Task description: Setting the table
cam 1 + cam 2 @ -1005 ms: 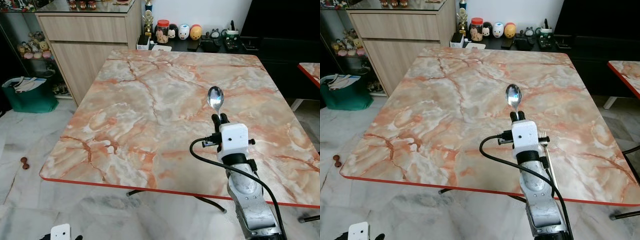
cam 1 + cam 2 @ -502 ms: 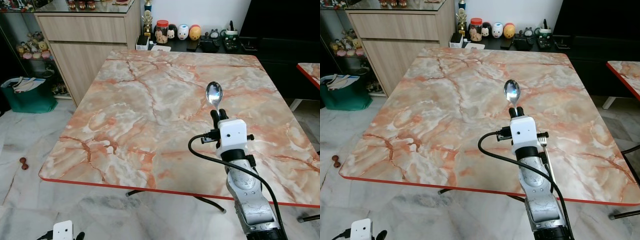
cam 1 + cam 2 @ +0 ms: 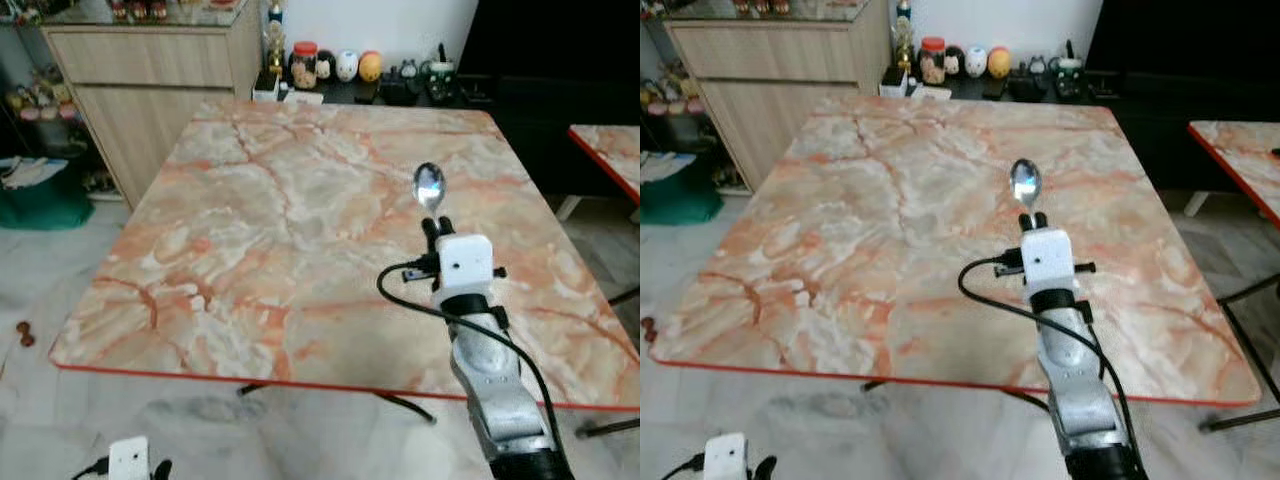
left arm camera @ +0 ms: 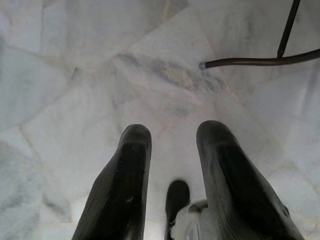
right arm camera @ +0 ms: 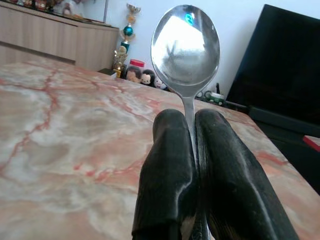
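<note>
Spoon carried out over the desk, not yet set down.

The right hand stays clenched on the spoon, bowl up, above the desk's right half; the view has shifted while approaching. Left hand hangs released well above the floor.

Table: marbled top, cream and pale grey with orange-pink veining; red edge band. Spoon: shiny silver, mirror-bright bowl. Right gripper: black fingers, white housing, black cable, silver arm. Left gripper: black fingers. Floor: white-grey marble tiles. Cabinet: light wood grain. Bag: green.
</note>
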### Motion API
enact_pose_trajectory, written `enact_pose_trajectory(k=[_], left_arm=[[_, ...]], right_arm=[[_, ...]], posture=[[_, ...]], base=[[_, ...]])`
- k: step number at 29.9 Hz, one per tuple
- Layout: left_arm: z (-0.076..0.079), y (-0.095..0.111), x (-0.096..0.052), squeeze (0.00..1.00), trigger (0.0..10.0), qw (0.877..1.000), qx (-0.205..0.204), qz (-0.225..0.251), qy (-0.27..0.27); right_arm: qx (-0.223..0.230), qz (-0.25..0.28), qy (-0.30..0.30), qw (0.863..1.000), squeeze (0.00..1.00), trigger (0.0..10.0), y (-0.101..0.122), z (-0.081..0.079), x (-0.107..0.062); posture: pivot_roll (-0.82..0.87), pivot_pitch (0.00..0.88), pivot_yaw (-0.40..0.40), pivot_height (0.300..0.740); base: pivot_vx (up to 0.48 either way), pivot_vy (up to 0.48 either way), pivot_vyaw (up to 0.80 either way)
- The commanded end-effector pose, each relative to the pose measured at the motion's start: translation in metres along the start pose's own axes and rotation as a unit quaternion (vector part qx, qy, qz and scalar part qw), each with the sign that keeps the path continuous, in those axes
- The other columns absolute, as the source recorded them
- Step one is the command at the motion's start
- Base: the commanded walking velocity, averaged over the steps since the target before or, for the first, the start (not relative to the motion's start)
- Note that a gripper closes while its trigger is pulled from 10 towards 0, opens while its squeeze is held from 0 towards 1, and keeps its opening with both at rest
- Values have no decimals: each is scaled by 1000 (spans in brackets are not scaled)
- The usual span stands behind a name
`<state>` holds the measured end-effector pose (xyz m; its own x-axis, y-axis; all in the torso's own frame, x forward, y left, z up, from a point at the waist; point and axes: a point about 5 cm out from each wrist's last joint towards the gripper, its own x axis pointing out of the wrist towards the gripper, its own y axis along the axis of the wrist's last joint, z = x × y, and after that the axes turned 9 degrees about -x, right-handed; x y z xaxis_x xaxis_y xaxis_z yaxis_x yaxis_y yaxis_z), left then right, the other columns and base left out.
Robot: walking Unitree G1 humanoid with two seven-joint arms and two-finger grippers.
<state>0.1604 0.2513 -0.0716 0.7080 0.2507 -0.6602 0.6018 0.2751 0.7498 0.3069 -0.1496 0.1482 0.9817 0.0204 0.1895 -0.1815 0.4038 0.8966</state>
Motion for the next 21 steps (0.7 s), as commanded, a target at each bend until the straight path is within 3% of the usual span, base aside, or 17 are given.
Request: enact_pose_trajectory(k=[1,9,17,21], left_arm=[[-1,-5,-2,0,10000,1000,10,-8,2],[0,-6,-2,0,10000,1000,8,-9,1],[1,-6,-2,0,10000,1000,6,-9,0],[3,-6,-2,0,10000,1000,5,-9,-1]], right_arm=[[5,16,0,1000,0,10000,7,-1,3],[15,14,2,1000,0,10000,8,-3,7],[20,14,6,1000,0,10000,8,-5,8],[16,20,4,1000,0,10000,9,-5,8]], posture=[[-2,0,-25,740],[0,0,-28,740],[4,0,-31,740],[4,0,-31,740]], base=[[0,-401,0],[0,-405,0],[0,-411,-709],[0,-410,-100]])
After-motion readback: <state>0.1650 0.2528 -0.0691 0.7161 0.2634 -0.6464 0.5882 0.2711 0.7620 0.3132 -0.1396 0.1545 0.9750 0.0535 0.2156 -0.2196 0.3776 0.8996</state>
